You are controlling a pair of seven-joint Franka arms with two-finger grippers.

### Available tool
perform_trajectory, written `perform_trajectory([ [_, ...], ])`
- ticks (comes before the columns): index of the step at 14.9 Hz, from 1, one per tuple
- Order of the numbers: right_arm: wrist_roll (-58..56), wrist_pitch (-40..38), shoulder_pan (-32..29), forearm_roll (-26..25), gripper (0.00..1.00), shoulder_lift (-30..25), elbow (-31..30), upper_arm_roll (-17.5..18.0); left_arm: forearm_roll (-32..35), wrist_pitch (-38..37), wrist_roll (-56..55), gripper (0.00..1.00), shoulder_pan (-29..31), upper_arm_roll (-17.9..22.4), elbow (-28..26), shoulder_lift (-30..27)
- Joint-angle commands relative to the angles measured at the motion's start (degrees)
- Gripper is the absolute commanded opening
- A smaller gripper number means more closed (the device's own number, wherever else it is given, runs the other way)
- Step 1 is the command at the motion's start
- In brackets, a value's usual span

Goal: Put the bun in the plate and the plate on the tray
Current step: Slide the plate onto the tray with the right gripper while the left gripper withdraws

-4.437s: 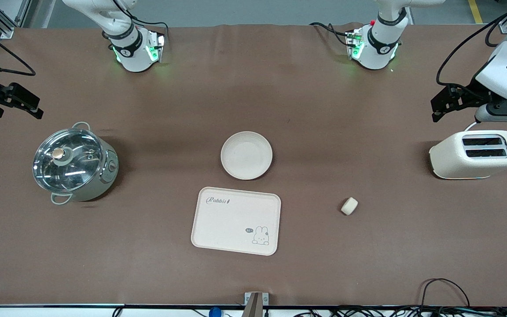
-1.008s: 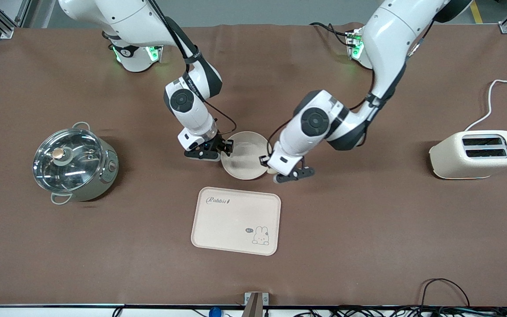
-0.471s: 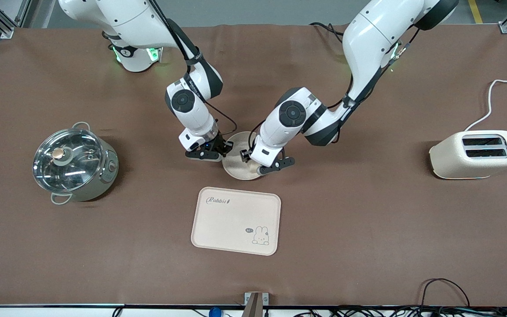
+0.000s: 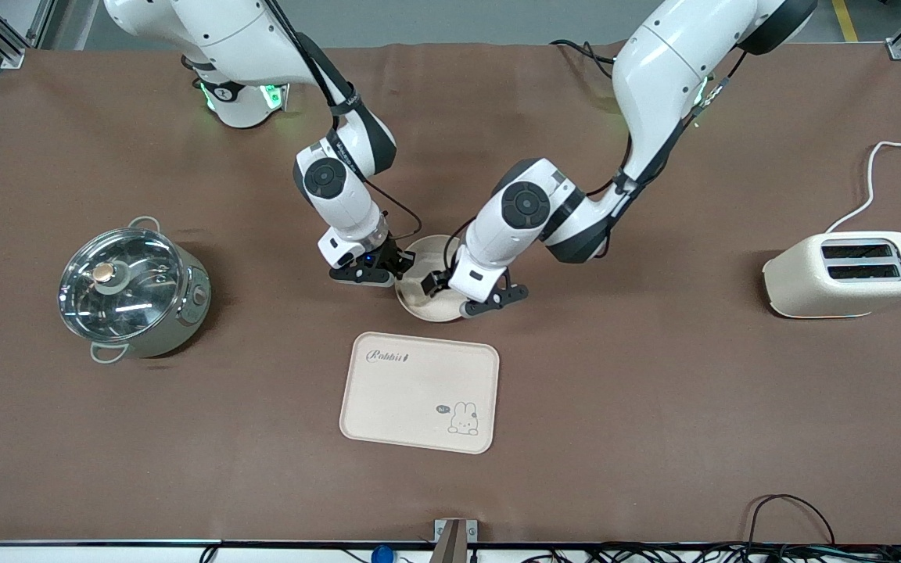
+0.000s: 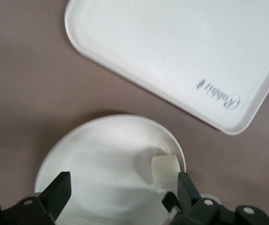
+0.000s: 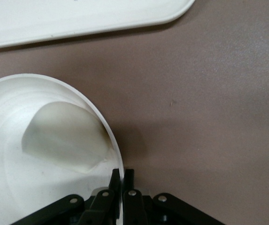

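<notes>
The round cream plate (image 4: 428, 311) sits mid-table, just farther from the front camera than the Rabbit tray (image 4: 419, 391). My right gripper (image 4: 393, 270) is shut on the plate's rim (image 6: 118, 159) at the end toward the right arm. In the right wrist view its fingers (image 6: 127, 180) pinch that rim. The bun (image 5: 165, 169) lies inside the plate (image 5: 106, 164) against the rim, free of any grip; it also shows in the right wrist view, bun (image 6: 64, 138). My left gripper (image 4: 462, 295) hangs open just over the plate, with one finger (image 5: 187, 190) beside the bun. From the front the left hand hides the bun.
A steel pot with a glass lid (image 4: 131, 291) stands toward the right arm's end. A cream toaster (image 4: 845, 274) with its cord stands toward the left arm's end. The tray (image 5: 172, 51) lies close to the plate with a narrow strip of table between them.
My left gripper moved in over the plate and opened, leaving the bun in the plate. My right gripper closed on the plate's rim.
</notes>
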Motion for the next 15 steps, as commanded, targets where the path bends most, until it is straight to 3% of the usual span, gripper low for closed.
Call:
perform_trajectory([
  [1,0.0,0.5,-0.3,0.8,0.00,-1.7,-0.1,-0.5,5.1,-7.7,12.9,1.00,7.0,0.2,-0.4,-6.4],
  [4,-0.8,-4.4,-3.2,0.8,0.00,-4.5,2.6,-0.4,5.2,-17.9,30.1,1.00,13.5,0.3,1.2,-11.4],
  [7,-5.6,-13.5,-7.5,0.8,0.00,-3.1,12.4,-0.4,5.1,-29.1,38.1,1.00,20.1,0.2,6.9,-14.8],
  [10,-6.7,-14.7,-10.2,1.0,0.00,3.1,20.5,-0.3,4.6,-39.5,45.4,1.00,25.3,0.0,11.7,-18.2],
  [13,-6.7,-14.7,-11.5,1.0,0.00,10.7,30.1,-0.3,0.6,-42.9,54.5,1.00,31.1,-0.5,11.7,-22.9],
  [15,-6.7,-14.2,-11.8,2.7,0.00,14.4,33.6,-0.3,-3.0,-47.8,56.9,1.00,31.4,2.1,11.8,-28.4],
])
